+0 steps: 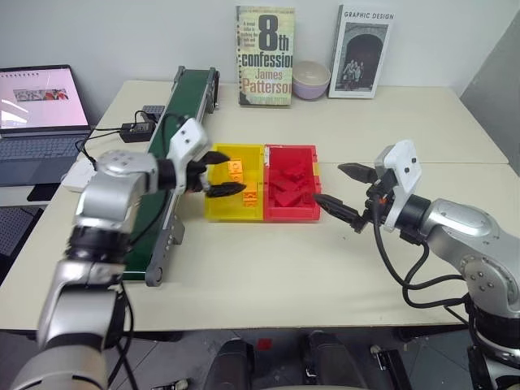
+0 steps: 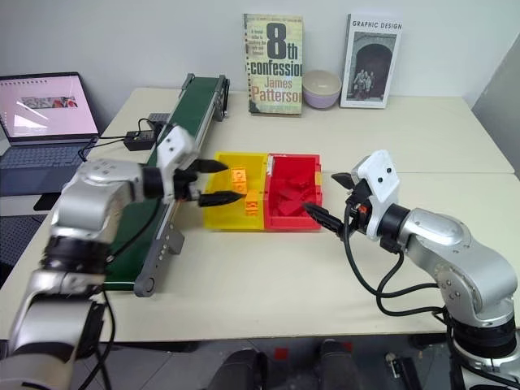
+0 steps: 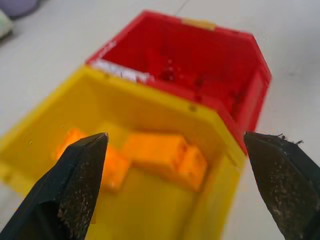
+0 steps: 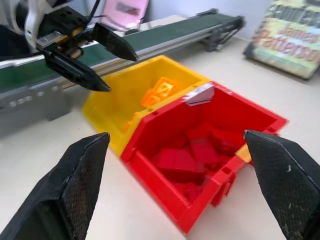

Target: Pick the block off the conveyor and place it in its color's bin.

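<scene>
Left eye view: beige table [image 1: 341,268].

Head cameras looked forward and down over the table [image 1: 244,276]; both wrist cameras, far closer, faced the joined yellow tray [image 3: 150,210] and red bin [image 4: 210,150].

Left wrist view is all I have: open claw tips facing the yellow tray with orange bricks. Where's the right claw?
Observer: The right claw is open and holds nothing, just off the red bin's right side.
Operator: Anything in the red bin?
Observer: A pile of red bricks.
Operator: Conveyor?
Observer: The conveyor runs along the yellow tray's other side, passing under the left arm.
</scene>
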{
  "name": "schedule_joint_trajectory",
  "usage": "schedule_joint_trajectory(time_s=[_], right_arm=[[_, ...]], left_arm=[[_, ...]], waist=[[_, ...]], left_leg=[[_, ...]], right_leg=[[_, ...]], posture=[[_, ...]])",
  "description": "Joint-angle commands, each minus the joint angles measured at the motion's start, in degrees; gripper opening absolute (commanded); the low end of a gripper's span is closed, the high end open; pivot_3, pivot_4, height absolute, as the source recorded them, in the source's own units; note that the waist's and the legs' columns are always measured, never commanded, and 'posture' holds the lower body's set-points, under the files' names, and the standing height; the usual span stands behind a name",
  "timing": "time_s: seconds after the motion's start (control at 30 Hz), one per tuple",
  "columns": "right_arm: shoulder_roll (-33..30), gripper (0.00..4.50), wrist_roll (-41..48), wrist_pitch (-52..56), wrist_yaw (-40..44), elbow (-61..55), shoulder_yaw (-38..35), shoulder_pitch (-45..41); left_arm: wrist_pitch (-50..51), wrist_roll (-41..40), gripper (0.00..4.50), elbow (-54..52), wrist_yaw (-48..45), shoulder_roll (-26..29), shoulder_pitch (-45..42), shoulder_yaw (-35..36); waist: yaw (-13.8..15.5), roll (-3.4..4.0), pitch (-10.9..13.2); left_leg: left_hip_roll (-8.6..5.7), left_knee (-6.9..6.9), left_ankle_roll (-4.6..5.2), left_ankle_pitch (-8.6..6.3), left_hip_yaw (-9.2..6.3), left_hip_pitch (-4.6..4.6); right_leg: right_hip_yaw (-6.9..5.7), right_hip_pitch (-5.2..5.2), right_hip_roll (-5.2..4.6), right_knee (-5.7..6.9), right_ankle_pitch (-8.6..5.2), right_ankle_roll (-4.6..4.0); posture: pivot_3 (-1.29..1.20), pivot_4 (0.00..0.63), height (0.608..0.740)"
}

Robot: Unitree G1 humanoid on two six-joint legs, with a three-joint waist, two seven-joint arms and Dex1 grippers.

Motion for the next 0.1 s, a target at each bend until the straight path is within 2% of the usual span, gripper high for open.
schedule_joint_trajectory(time_s=[0.03, 0.1], right_arm=[[-2.0, 4.50, 0.8, -3.6, 5.9, 2.9, -0.2, -1.6], [-2.6, 4.50, -0.3, -5.3, 7.4, 5.4, 0.4, -2.1]], left_arm=[[8.1, -5.7, 4.48, -12.7, 2.1, 5.1, 6.4, 8.6], [9.6, -6.8, 4.48, -17.3, 3.7, 6.1, 10.5, 10.8]], waist=[[0.0, 0.00, 0.0], [0.1, 0.00, 0.0]], left_leg=[[0.00, 0.00, 0.00, 0.00, 0.01, 0.02], [0.00, 0.01, 0.00, 0.00, -0.02, 0.04]], right_leg=[[0.02, 0.00, -0.01, 0.00, 0.00, 0.00], [-0.01, 0.04, -0.02, -0.01, -0.01, 0.01]], posture=[[0.00, 0.150, 0.740], [0.00, 0.150, 0.740]])
